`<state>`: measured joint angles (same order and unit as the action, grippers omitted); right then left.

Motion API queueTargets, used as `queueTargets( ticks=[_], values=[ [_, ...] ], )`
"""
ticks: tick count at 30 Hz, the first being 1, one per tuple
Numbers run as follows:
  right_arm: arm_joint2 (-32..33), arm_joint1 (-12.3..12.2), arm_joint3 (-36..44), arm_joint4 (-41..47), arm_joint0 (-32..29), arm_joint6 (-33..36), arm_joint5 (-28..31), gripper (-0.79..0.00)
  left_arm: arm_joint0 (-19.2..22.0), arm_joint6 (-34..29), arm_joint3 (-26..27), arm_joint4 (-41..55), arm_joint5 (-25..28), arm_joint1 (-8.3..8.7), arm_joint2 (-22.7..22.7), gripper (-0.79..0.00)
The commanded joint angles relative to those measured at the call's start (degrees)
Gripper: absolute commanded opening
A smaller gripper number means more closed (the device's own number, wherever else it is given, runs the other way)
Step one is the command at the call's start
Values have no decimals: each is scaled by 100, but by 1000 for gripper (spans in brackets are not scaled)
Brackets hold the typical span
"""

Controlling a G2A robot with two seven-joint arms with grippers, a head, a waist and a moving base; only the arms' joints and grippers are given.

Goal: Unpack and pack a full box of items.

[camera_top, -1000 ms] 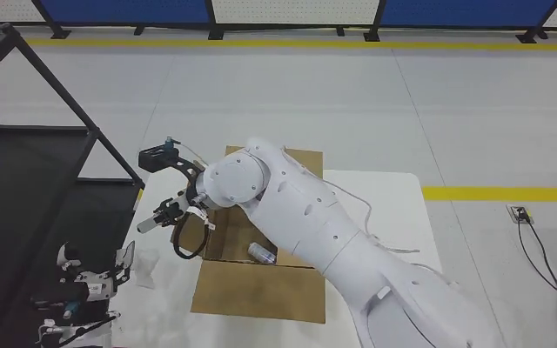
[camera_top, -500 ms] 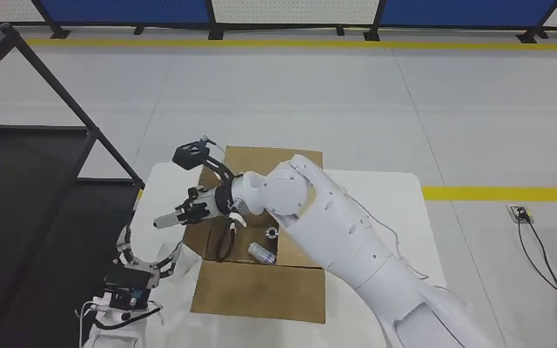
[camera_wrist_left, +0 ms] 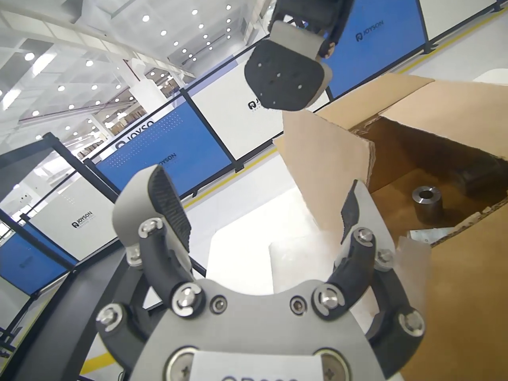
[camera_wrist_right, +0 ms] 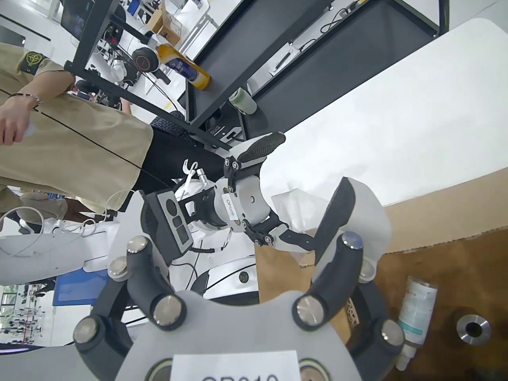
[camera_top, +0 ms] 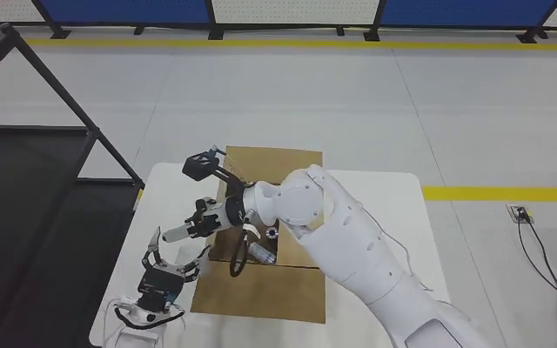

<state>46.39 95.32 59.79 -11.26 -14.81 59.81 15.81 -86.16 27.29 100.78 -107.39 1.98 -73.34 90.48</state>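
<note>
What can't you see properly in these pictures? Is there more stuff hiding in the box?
Top view: the right arm covers much of the box, so anything under it is hidden.
Left wrist view: a dark shape in the box's far corner is lost in shadow.
Right wrist view: the print on the bottle is too small to read.

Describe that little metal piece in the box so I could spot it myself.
On the white table stands an open cardboard box. On its floor, the metal piece is a short grey cylinder standing upright with a round hole down its middle; the neighbour beside it is a white bottle lying on its side.
</note>
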Motion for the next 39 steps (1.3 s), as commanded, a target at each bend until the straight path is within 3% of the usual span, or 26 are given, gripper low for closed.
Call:
queueTargets(
  ticks=[1, 5, 14, 23, 30, 36, 39],
  values=[
    [-56, 42, -298, 36, 133, 8, -143, 0, 0, 43, -27, -78, -24, 2, -64, 0],
    [-166, 133, -793, 121, 350, 42, -555, 0, -35, 108, -3, -106, -65, 10, -88, 0],
    [-211, 242, -1551, 438, 530, 245, -818, 0, -231, 288, 299, 230, -194, 39, 234, 0],
    [-117, 173, -1589, 302, 382, 303, -1095, 0, -508, 549, 717, 1321, -491, 52, 1098, 0],
    [-203, 184, -1772, 99, 286, 213, -1441, 0, -589, 668, 589, 2135, -665, 42, 1685, 0],
    [-404, 269, -2007, -157, 274, -98, -1239, 0, -625, 704, 469, 2358, -531, 44, 1877, 0],
    [-426, 312, -2180, -121, 296, -149, -1170, 0, -744, 748, 426, 2131, -116, 72, 1883, 0]
  ],
)
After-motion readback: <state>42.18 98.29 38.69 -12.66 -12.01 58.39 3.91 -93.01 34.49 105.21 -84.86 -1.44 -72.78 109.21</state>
